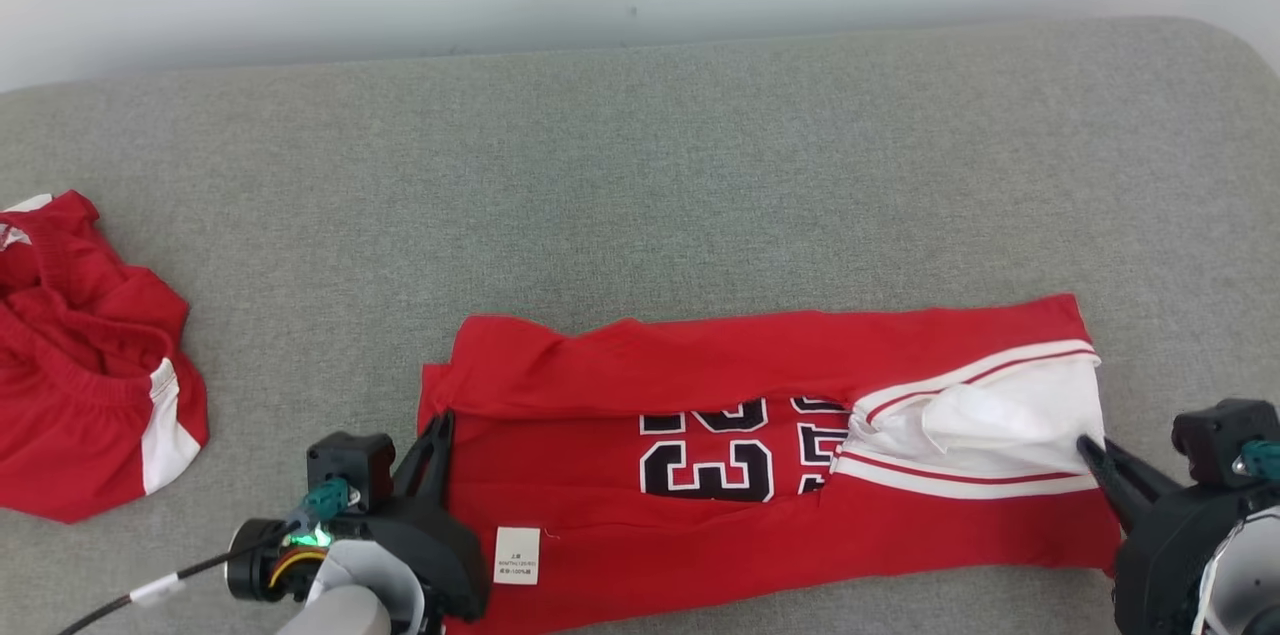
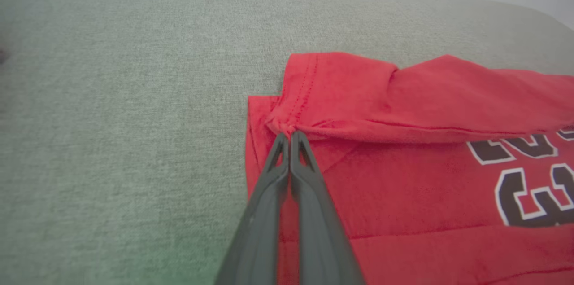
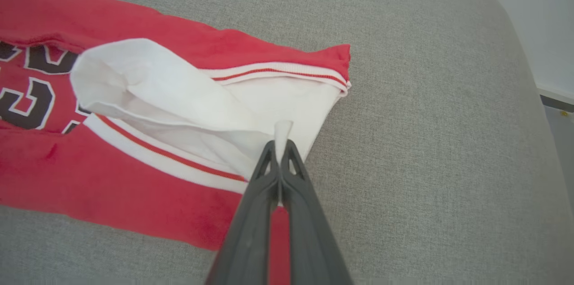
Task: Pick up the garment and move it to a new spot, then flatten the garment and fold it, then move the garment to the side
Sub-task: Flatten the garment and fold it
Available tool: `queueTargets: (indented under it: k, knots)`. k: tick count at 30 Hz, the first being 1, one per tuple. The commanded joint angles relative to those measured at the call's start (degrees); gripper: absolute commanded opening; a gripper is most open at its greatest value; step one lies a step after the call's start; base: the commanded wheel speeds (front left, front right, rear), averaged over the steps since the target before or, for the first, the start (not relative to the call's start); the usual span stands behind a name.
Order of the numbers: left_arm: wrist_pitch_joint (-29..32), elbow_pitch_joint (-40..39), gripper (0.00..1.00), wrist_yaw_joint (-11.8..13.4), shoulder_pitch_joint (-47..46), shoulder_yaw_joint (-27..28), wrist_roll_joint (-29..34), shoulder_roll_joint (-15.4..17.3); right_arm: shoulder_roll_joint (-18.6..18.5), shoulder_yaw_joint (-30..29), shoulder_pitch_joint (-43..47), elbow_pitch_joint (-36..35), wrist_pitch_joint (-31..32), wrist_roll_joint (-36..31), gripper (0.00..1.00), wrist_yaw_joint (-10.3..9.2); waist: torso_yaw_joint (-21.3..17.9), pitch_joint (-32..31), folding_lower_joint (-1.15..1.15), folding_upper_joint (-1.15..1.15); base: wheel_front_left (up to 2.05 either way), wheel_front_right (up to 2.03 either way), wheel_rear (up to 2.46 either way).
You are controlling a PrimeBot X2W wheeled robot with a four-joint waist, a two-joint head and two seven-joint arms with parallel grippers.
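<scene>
Left pincer (image 2: pixel 289 134) and right pincer (image 3: pixel 281 143) each clamp an edge of the garment (image 1: pixel 680 545) on the grey cushion (image 1: pixel 640 165).

Left end effector (image 1: pixel 440 420) and right end effector (image 1: pixel 1085 445), fingers together, each in a pinch on the garment (image 1: pixel 650 535)

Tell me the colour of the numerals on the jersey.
Numerals on the jersey: black, outlined white; best in the head view.
</scene>
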Motion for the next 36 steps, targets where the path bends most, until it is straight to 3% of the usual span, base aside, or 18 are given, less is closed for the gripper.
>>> queueTargets:
  k: [1,13,14,15,16,28,29,31,36]
  knots:
    - [-0.18,-0.06,0.00,0.37,0.92,-0.08,-0.21,0.14,0.08,0.10,0.66,0.14,0.17,-0.35,0.00,-0.14,0.13,-0.20,0.00,0.00,0.00,0.00,0.00]
    - [-0.31,-0.99,0.00,2.21,4.46,-0.50,-1.23,-0.41,-0.03,0.75,1.78,2.29,1.13,-1.25,0.01,-0.14,1.02,-1.44,0.00,0.00,0.00,0.00,0.00]
    - [-0.34,-1.21,0.00,2.32,4.67,-0.52,-1.23,-0.43,0.01,0.75,1.71,2.41,0.92,-1.30,0.18,-0.14,1.07,-1.55,0.00,0.00,0.00,0.00,0.00]
    - [-0.35,-1.39,0.00,2.39,4.89,-0.64,-1.27,-0.53,0.02,0.67,1.66,2.57,0.65,-1.47,0.45,-0.14,1.14,-1.68,0.00,0.00,0.00,0.00,0.00]
    - [-0.28,-1.62,0.00,2.45,5.12,-0.79,-1.27,-0.61,0.08,0.57,1.67,2.75,0.47,-1.66,1.00,-0.14,1.23,-1.82,0.00,0.00,0.00,0.00,0.00]
    - [-0.51,-4.55,0.00,3.92,7.98,-1.07,-1.64,0.03,3.11,-3.39,2.21,1.45,-0.28,-4.68,1.00,-0.14,1.79,-3.20,0.00,0.00,0.00,0.00,0.00]
    - [-0.64,-4.72,0.06,4.01,8.25,-0.96,-1.74,0.00,3.41,-3.67,2.27,1.31,-0.21,-4.88,1.00,-0.14,1.83,-3.31,0.00,0.00,0.00,0.00,0.00]
    - [-0.99,-5.16,1.00,4.30,8.47,-0.76,-1.30,0.01,3.93,-4.22,2.26,0.99,-0.02,-5.13,1.00,-0.14,1.90,-3.58,0.00,0.00,0.00,0.00,0.00]
    - [-2.11,-5.74,1.00,4.88,9.41,0.14,-0.04,0.05,5.87,-6.34,1.44,2.23,0.90,-3.91,1.00,-0.14,1.91,-4.73,0.00,0.00,0.00,0.00,0.00]
